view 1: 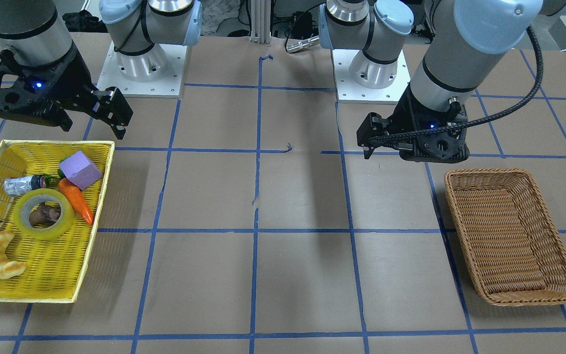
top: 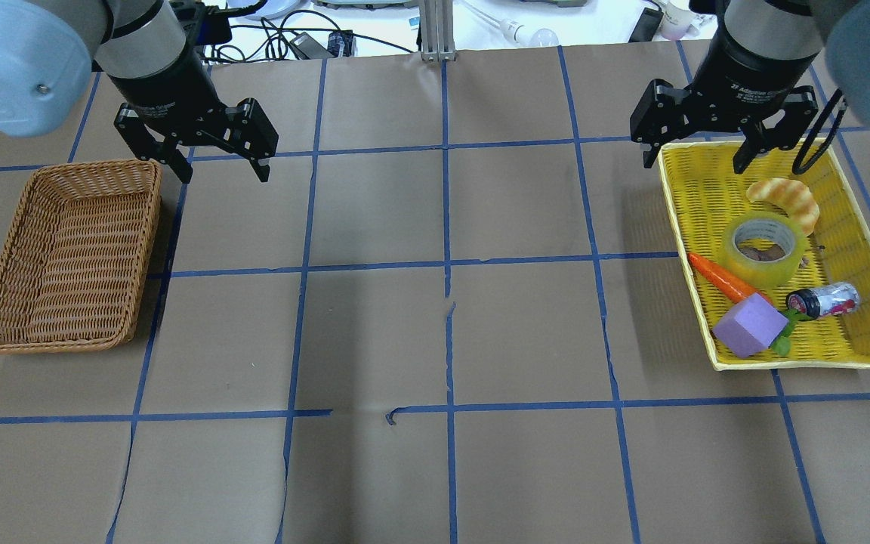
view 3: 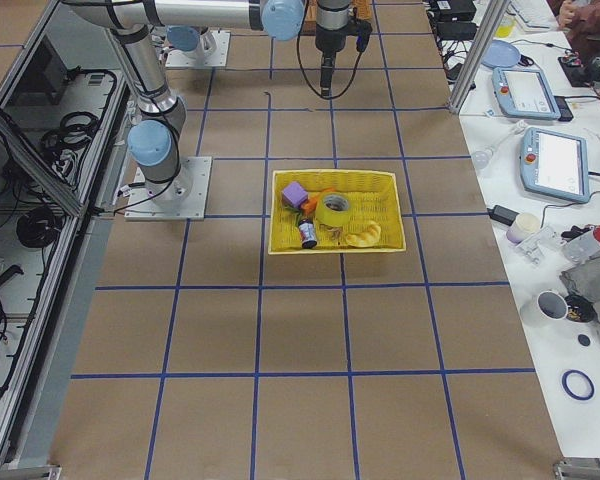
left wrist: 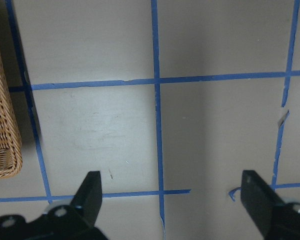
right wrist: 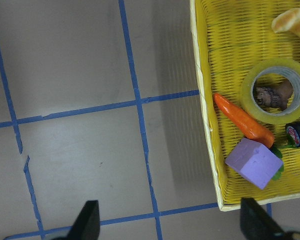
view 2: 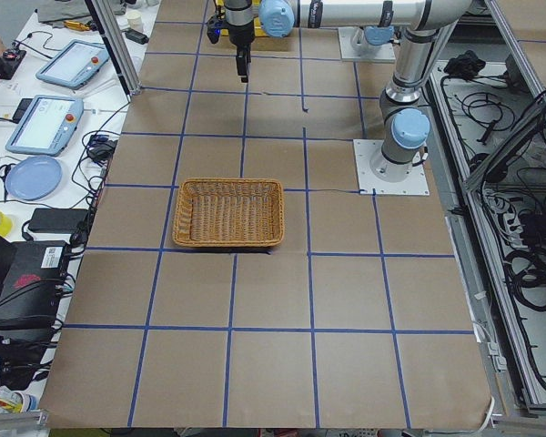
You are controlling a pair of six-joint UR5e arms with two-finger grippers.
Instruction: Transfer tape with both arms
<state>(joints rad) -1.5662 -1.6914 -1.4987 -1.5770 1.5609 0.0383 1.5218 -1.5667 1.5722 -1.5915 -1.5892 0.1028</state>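
The tape, a yellow-green translucent ring, lies flat in the yellow tray on the robot's right. It also shows in the front view, the right wrist view and the right side view. A small brown object sits inside its core. My right gripper is open and empty, above the tray's far left corner and clear of the tape; its view looks down past the tray's edge. My left gripper is open and empty above bare table beside the wicker basket, as its wrist view shows.
The tray also holds a carrot touching the tape, a purple block, a croissant and a small bottle. The wicker basket holds nothing. Brown paper with blue tape lines covers the table between the two containers.
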